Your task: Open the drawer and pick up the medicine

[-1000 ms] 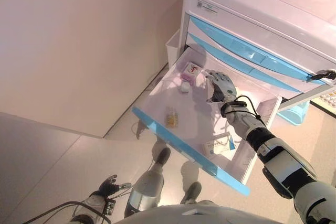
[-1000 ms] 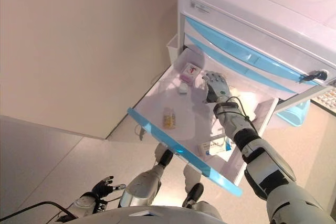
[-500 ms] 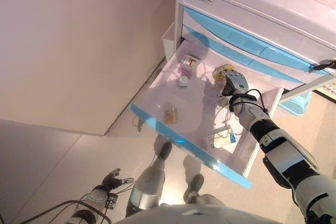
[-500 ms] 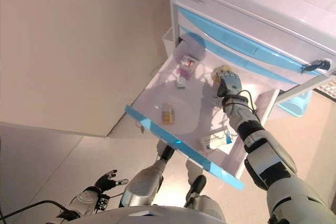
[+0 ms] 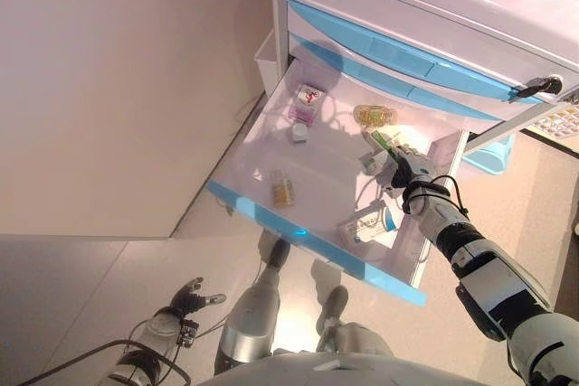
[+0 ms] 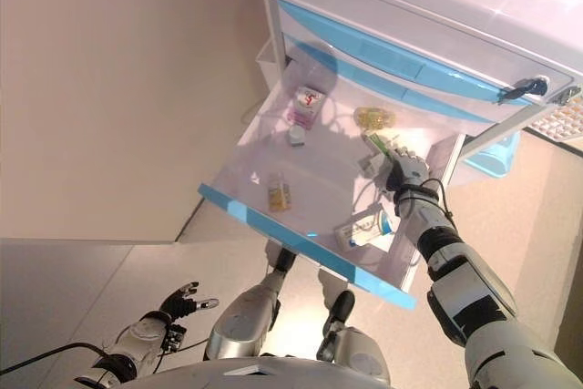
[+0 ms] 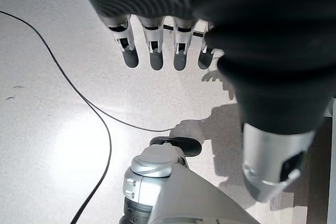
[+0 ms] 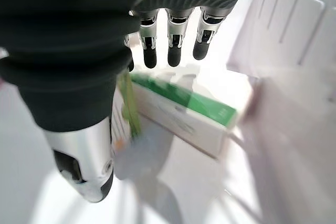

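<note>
Drawer (image 5: pixel 271 203) open, so we're halfway. Our right hand (image 5: pixel 404 169) hovers, fingers straight, just over the green-and-white medicine box (image 8: pixel 186 109) on the drawer floor; grasp not yet made. Left hand (image 5: pixel 187 298) hangs relaxed by the floor.
</note>
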Tool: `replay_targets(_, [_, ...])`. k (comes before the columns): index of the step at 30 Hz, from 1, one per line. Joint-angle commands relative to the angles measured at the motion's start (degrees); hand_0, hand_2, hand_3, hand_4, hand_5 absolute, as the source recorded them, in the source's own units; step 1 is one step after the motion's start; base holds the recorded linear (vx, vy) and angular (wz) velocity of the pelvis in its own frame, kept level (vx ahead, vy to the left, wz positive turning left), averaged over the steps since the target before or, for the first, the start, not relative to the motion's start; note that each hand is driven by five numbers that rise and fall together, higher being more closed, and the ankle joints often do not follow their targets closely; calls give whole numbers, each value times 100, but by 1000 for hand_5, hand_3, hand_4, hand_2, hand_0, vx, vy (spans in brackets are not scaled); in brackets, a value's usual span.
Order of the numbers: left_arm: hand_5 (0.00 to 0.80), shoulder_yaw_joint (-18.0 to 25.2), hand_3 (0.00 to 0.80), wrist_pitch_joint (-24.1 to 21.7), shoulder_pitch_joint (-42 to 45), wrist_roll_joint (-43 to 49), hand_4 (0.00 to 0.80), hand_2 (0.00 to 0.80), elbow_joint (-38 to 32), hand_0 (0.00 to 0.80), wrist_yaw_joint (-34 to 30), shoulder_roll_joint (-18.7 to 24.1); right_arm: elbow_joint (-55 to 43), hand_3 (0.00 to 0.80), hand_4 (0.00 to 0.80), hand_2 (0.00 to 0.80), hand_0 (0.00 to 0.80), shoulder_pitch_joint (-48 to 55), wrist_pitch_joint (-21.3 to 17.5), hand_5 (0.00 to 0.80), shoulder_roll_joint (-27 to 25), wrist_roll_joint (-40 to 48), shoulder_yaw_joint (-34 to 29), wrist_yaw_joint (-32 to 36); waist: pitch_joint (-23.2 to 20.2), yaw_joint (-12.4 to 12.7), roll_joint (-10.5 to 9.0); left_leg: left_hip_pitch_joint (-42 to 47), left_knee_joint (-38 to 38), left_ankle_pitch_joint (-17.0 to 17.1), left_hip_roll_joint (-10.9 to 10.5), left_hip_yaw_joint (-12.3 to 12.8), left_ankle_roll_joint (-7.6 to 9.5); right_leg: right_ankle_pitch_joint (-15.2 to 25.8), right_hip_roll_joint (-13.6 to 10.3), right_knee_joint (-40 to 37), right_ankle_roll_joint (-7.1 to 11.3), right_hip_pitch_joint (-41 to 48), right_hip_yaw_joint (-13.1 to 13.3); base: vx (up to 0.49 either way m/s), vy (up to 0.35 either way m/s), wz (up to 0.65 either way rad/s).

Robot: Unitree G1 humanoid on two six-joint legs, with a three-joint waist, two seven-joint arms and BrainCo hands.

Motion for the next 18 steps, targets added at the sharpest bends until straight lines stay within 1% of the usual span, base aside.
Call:
replay_targets(1, [0,-139,0,58,85,-46,0,0,174,0,53,-1,-1229,0,0,0,0,36,0,0,-528,154,-33,-498,-107,-146,71,232,39,-923,-394,299,373,222,-172,593,261,-623,217,-3,-7,-6])
replay_targets(4, [0,-9,0,69,128,-22,0,0,238,0,48,-28,-1845,0,0,0,0,265,3,0,-658,71,-137,-532,-134,-273,37,275,47,-978,-373,392,378,215,-155,599,267,-634,322,-5,5,-16])
replay_targets(7, [0,56,0,103,128,-2,0,0,262,0,30,-26,-2076,0,0,0,0,372,49,0,-733,-11,-175,-433,-167,-339,18,320,55,-1020,-367,439,388,212,-145,603,276,-629,395,0,-3,-18])
replay_targets(14, [0,13,0,113,115,36,0,0,279,0,16,-8,-1693,0,0,0,0,371,57,0,-766,-102,-121,10,-216,-323,4,407,85,-1082,-373,450,393,204,-141,605,274,-568,424,14,-7,-9])
replay_targets(18, [0,-53,0,149,45,21,0,0,244,0,0,28,-1236,0,0,0,0,209,11,0,-702,-299,40,165,-197,-234,23,383,83,-1053,-385,397,387,204,-139,596,261,-562,369,0,0,0])
